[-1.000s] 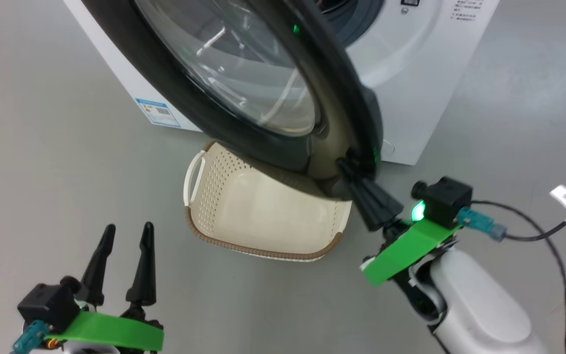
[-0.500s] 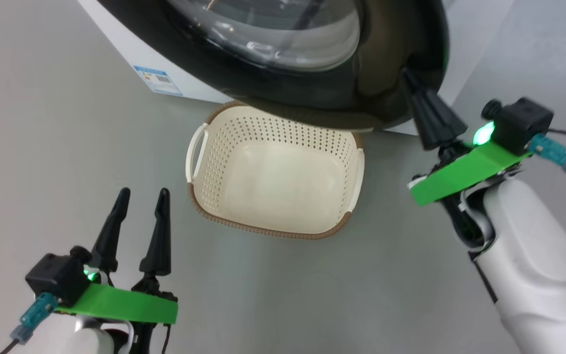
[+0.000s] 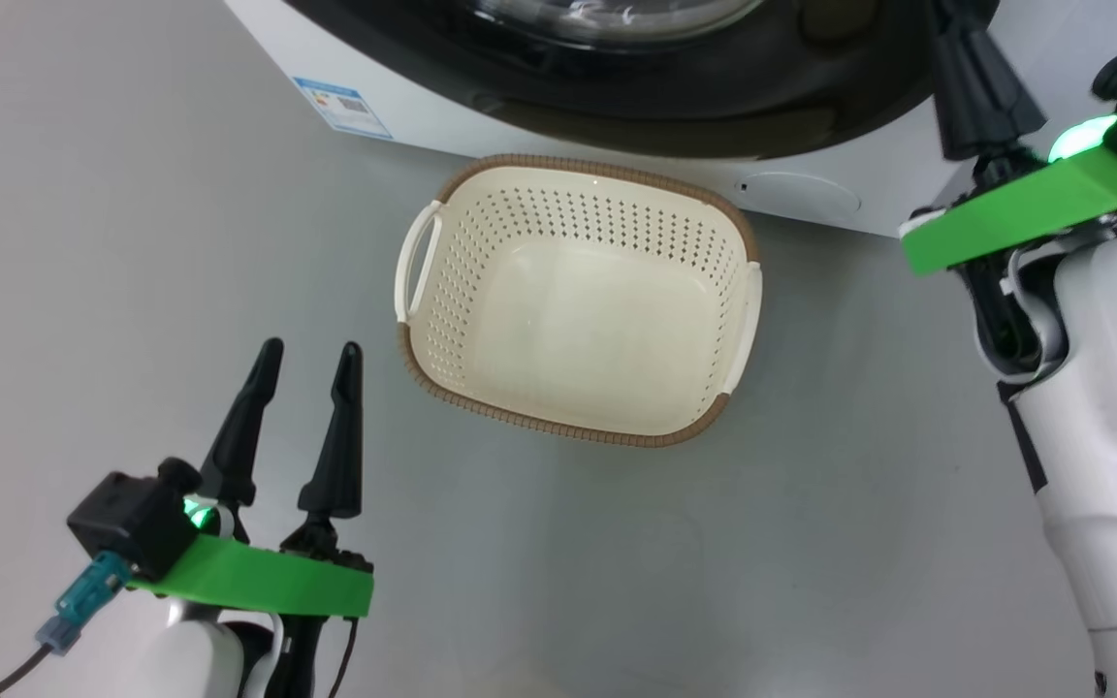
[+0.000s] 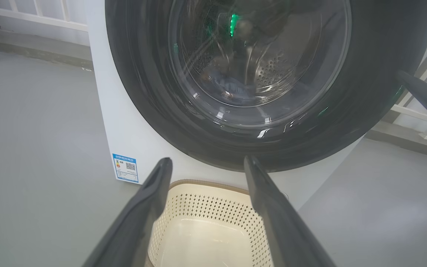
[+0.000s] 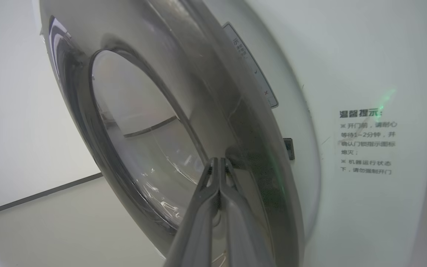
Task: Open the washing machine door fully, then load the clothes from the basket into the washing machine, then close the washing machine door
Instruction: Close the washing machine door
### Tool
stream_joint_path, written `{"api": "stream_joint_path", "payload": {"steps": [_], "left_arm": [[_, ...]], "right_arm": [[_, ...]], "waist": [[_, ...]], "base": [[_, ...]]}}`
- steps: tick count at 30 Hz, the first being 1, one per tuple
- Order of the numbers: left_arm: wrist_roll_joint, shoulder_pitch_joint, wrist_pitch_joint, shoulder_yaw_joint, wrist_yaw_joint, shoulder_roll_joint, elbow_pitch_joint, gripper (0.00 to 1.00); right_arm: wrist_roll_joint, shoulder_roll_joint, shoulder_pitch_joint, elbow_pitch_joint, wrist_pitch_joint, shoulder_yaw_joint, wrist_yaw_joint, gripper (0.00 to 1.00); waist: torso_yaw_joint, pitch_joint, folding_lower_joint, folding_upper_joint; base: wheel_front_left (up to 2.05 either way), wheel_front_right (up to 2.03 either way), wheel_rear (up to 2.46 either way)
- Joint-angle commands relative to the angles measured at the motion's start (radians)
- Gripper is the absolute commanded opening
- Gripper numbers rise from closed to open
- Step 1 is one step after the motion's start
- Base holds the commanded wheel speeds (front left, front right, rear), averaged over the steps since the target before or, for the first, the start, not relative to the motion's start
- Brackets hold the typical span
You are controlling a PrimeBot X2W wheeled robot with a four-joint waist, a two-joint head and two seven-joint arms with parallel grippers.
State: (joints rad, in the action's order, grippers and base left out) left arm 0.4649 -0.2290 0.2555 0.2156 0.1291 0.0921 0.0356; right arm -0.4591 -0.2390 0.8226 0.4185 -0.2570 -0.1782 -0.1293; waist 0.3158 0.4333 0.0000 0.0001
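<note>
Where its glossy blk rim ends, door (image 4: pixel 258 74) bulges w/ clear glass.

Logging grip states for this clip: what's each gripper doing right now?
Left gripper: open, holding nothing.
Right gripper: closed, fingertips at the washing machine door, gripping nothing.
</note>
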Motion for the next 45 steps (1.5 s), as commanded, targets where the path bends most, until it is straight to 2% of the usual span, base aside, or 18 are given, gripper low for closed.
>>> {"api": "stream_joint_path", "payload": {"steps": [1, 19, 29, 39, 40, 41, 43, 44, 45], "left_arm": [[0.007, -0.029, 0.006, -0.030, 0.002, 0.017, -0.028, 1.00], [0.014, -0.049, 0.006, -0.015, 0.002, 0.019, -0.025, 1.00], [0.014, -0.053, 0.006, -0.018, 0.002, 0.021, -0.021, 1.00], [0.013, -0.041, 0.006, -0.028, 0.002, 0.028, -0.007, 1.00], [0.013, -0.040, 0.006, -0.030, 0.002, 0.031, -0.003, 1.00], [0.013, -0.038, 0.006, -0.031, 0.002, 0.033, 0.000, 1.00], [0.015, -0.033, 0.006, -0.037, 0.002, 0.039, 0.007, 1.00], [0.015, -0.030, 0.006, -0.040, 0.002, 0.042, 0.011, 1.00], [0.015, -0.027, 0.006, -0.043, 0.002, 0.045, 0.016, 1.00]], "right_arm": [[0.018, 0.012, 0.033, -0.016, -0.005, 0.007, -0.001, 0.00], [0.085, 0.058, 0.102, 0.003, -0.005, 0.127, -0.001, 0.00], [0.078, 0.063, 0.088, 0.008, -0.005, 0.099, -0.001, 0.00], [0.062, 0.068, 0.025, 0.009, -0.005, 0.025, -0.001, 0.00], [0.061, 0.066, 0.015, 0.009, -0.005, 0.015, -0.001, 0.03], [0.059, 0.065, 0.004, 0.009, -0.005, 0.008, -0.001, 0.26], [0.056, 0.061, -0.020, 0.009, -0.005, -0.011, -0.001, 0.58], [0.054, 0.061, -0.033, 0.007, -0.005, -0.017, -0.001, 0.99], [0.054, 0.060, -0.046, 0.006, -0.005, -0.024, -0.001, 1.00]], "waist": [[0.013, 0.014, 0.0000, -0.0001], [0.023, 0.034, 0.0000, -0.0001], [0.013, 0.032, 0.0000, -0.0001], [-0.014, 0.006, 0.0000, -0.0001], [-0.018, 0.001, 0.0000, -0.0001], [-0.021, -0.004, 0.0000, -0.0001], [-0.028, -0.016, 0.0000, -0.0001], [-0.032, -0.022, 0.0000, -0.0001], [-0.037, -0.029, 0.0000, -0.0001]], "base": [[0.00, 0.00, 0.00], [0.00, 0.00, 0.00], [0.00, 0.00, 0.00], [0.00, 0.00, 0.00], [0.00, 0.00, 0.00], [0.00, 0.00, 0.00], [0.00, 0.00, 0.00], [0.00, 0.00, 0.00], [0.00, 0.00, 0.00]]}}
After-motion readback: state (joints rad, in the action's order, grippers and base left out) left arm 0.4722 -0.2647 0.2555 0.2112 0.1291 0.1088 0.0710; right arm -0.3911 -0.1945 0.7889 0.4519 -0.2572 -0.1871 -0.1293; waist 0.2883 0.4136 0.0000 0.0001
